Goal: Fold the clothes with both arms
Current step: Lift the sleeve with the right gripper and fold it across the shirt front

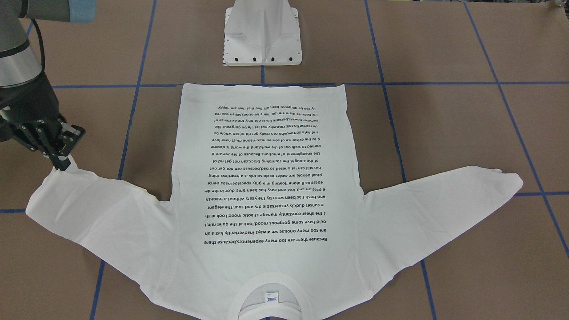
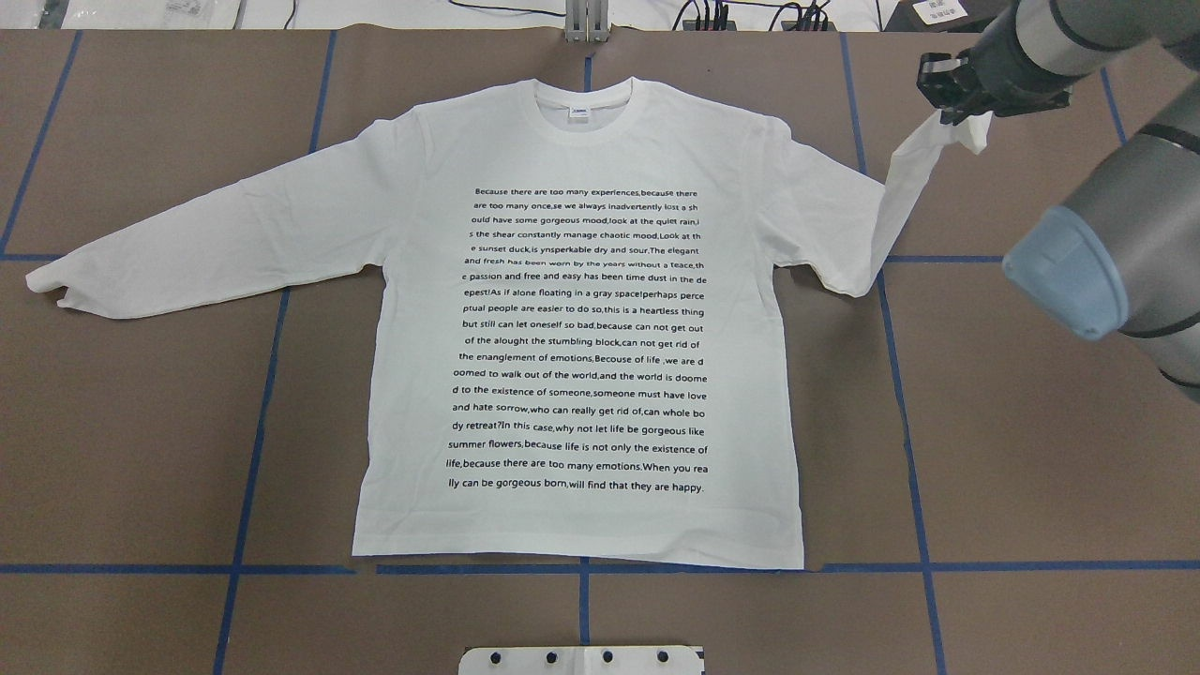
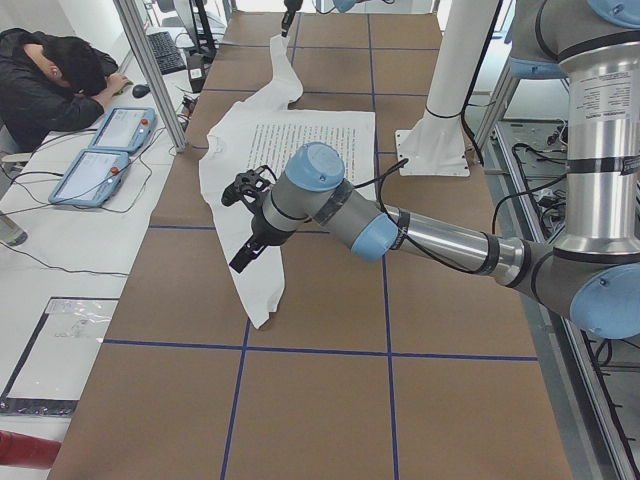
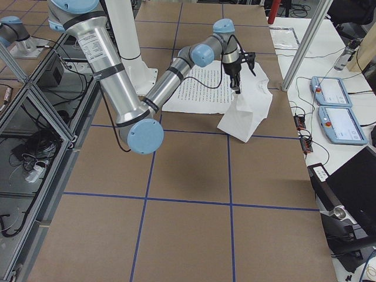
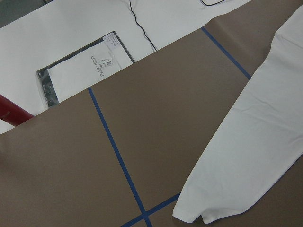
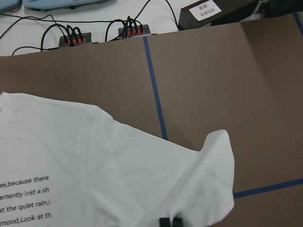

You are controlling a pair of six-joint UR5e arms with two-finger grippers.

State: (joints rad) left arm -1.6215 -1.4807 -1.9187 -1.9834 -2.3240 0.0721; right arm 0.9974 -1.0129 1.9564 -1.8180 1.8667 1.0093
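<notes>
Pedestal base [image 2: 581, 661]: white metal, just off the shirt's hem on the robot's side, not touching the cloth.
Counter [image 2: 141, 422]: brown paper crossed by blue tape lines; the shirt lies on it.
Shirt [image 2: 581, 141]: white, long-sleeved, body flat and front up, hem toward the pedestal base and collar away from it.
Text block [image 2: 581, 337]: small black print covering the shirt's chest down to near the hem.
Left-side sleeve [image 2: 206, 253]: spread flat out from the shirt's body, cuff resting on the counter.
Left gripper [image 3: 243, 263]: seen in the left side view only, above the left-side sleeve, between the shirt's body and the cuff. Not touching the cloth; whether its jaws are apart or together cannot be told.
Right-side sleeve [image 2: 900, 197]: bends upward from the elbow, cuff end clear of the counter.
Right gripper [image 2: 953, 111]: jaws closed on the cuff end of the right-side sleeve, holding it up beside the shirt's shoulder, about level with the collar.
Collar [image 2: 583, 97]: ribbed, round, with a small white label [image 2: 581, 112] inside.
Cables [image 6: 71, 35]: black, with plug blocks, beyond the shirt's collar end.
Person [image 3: 50, 80]: dark jacket, past the collar end, beside two blue-edged screens [image 3: 100, 150].
</notes>
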